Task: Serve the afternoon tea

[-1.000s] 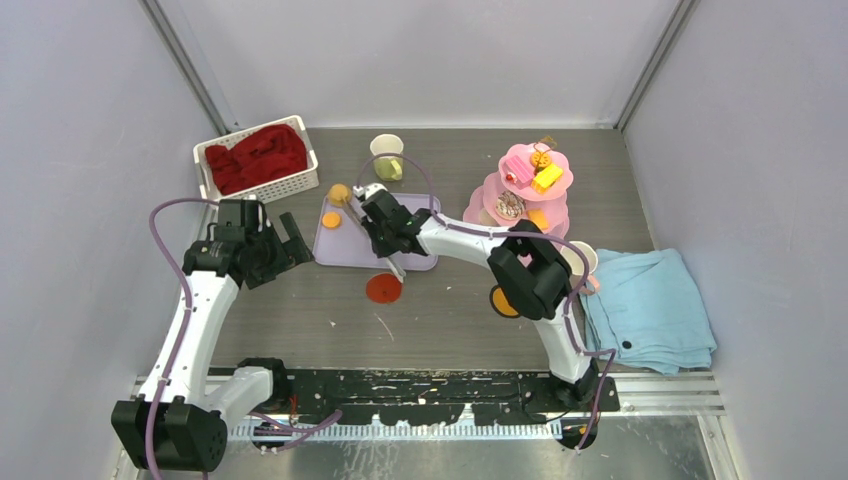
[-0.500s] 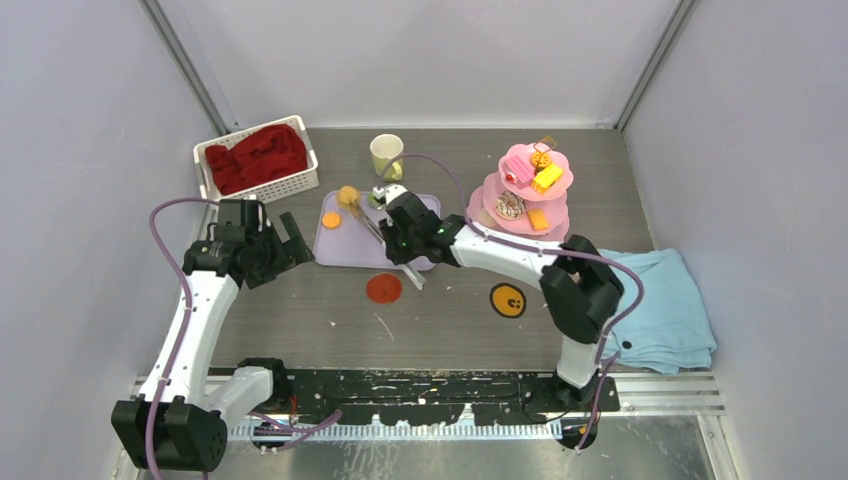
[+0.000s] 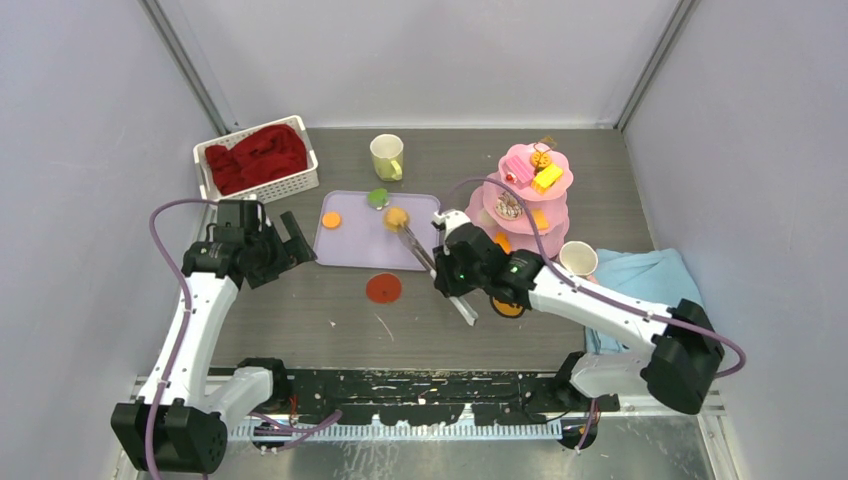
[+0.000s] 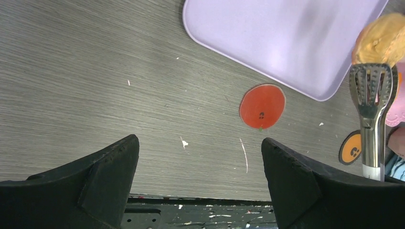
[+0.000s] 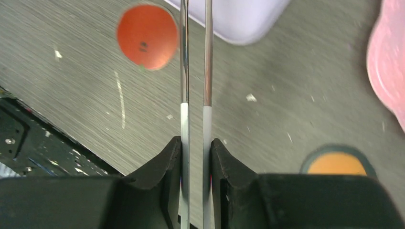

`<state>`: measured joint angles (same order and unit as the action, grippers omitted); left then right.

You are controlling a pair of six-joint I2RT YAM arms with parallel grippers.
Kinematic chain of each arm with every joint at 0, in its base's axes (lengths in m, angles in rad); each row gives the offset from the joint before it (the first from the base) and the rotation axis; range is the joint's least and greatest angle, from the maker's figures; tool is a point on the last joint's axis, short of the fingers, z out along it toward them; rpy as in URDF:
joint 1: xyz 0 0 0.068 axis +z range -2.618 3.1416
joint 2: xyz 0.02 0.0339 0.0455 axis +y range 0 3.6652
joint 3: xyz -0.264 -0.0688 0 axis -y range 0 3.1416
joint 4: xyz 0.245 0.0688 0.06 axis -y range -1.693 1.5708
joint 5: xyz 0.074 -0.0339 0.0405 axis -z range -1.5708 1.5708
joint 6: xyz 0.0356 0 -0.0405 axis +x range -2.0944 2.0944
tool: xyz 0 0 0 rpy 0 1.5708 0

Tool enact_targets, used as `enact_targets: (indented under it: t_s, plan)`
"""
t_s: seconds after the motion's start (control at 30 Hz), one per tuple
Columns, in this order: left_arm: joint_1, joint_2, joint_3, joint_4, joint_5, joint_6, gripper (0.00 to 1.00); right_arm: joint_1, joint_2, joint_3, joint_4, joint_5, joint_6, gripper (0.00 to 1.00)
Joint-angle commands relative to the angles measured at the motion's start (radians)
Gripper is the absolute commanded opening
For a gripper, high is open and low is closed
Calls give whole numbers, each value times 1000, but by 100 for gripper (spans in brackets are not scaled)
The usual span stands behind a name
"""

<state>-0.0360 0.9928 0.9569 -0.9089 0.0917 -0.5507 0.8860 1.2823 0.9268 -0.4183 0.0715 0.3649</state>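
My right gripper is shut on metal tongs, and their tips pinch a yellow-orange toy pastry above the lilac tray. In the right wrist view my fingers clamp both arms of the tongs. The pastry and the tongs also show in the left wrist view. My left gripper is open and empty, left of the tray. An orange sweet and a green sweet lie on the tray. The pink three-tier stand holds several sweets. The yellow-green mug stands behind the tray. The pink mug stands by the towel.
A red coaster lies in front of the tray, and an orange coaster is partly under my right arm. A white basket of red cloth stands at the back left. A folded light-blue towel lies at the right.
My right arm swung right and nearer with the tongs, carrying the pastry from the tray's back left edge to over its right part. The pink mug is uncovered. The left arm has not moved.
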Motion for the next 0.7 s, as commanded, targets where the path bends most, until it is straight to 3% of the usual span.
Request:
enact_targets:
  t_s: [0.0, 0.2, 0.67]
  plan:
    - [7, -35, 7, 49, 34, -18, 98, -2, -113, -48, -87, 155, 117, 0]
    - [7, -72, 6, 24, 35, -19, 98, -43, -177, -86, -169, 290, 178, 1]
    - [7, -111, 1, 18, 39, -23, 98, -221, -277, -164, -122, 216, 197, 1]
